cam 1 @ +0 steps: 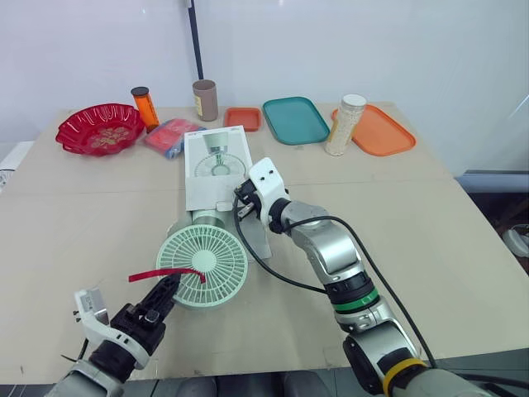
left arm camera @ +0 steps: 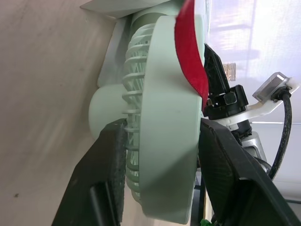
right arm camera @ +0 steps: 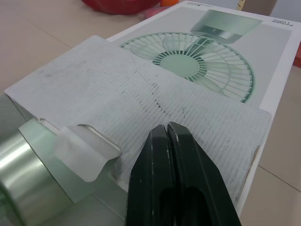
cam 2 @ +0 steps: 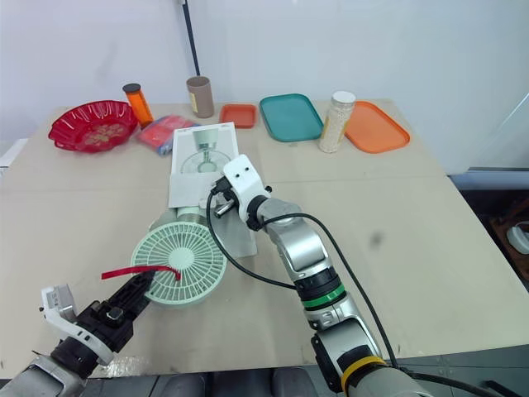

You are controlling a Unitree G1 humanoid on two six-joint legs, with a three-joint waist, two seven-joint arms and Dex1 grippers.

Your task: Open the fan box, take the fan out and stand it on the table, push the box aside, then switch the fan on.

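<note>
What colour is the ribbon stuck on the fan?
Red. The ribbon on the pale green fan shows best in the left wrist view.

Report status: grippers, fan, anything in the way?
Left gripper, jaws opening around fan rim. Right gripper, jaws shut, at open box flap. Fan lying at box mouth, not standing. Box not yet pushed aside.
</note>
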